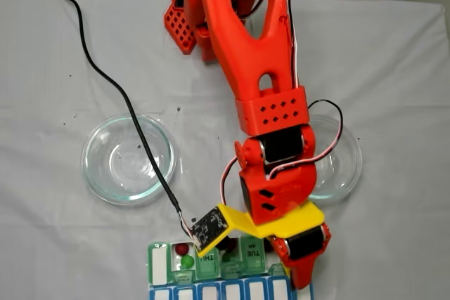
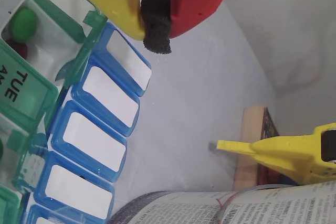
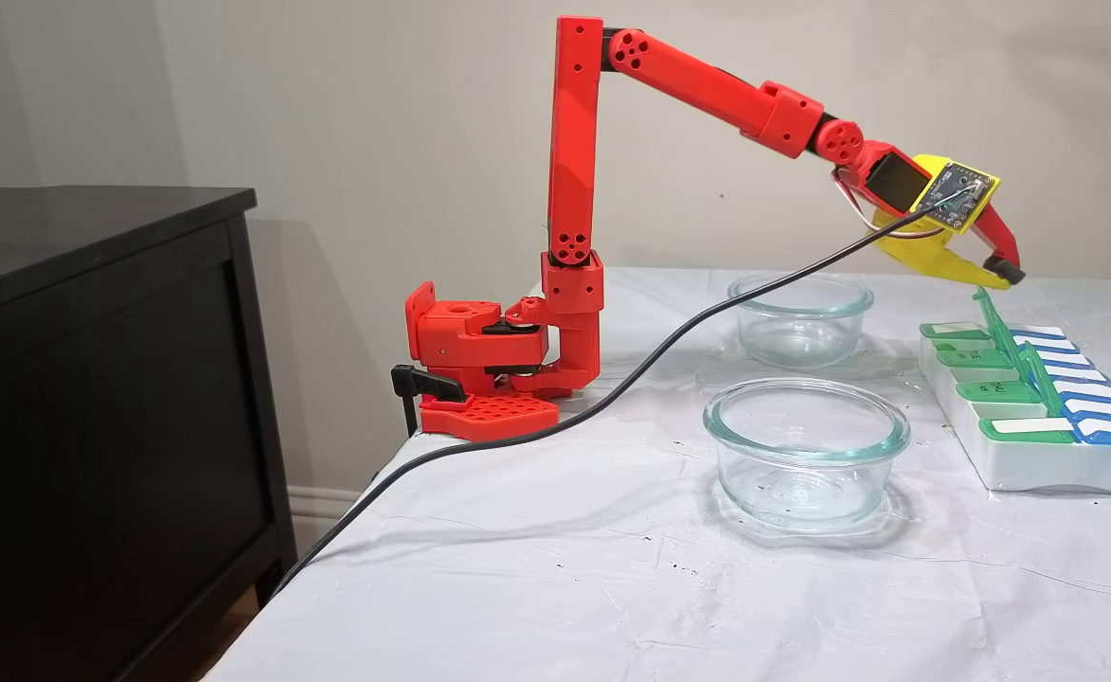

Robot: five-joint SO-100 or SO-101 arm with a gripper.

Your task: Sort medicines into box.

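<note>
Your gripper point(image 2: 156, 22) hangs above the far edge of the box point(image 1: 211, 289), its yellow and red jaws pressed together on their own black foam pad point(image 2: 157, 24); no pill shows between them. In the side fixed view the gripper point(image 3: 1002, 275) sits clear above the raised green lids. The box lies at the table's near edge in the top-down fixed view, with 1 red pill point(image 1: 182, 249) and 1 green pill point(image 1: 187, 261) lying together in an open cell. In the wrist view, a green pill point(image 2: 24, 22) and a dark red one point(image 2: 20, 50) share the cell beside the TUE lid point(image 2: 18, 85). Both glass dishes point(image 1: 129, 158) look empty of pills.

Judgement: you are just past a drop, and the sorting looks close to done. Your next move calls for bringing the shut jaws down against an upright lid to push it closed.
</note>
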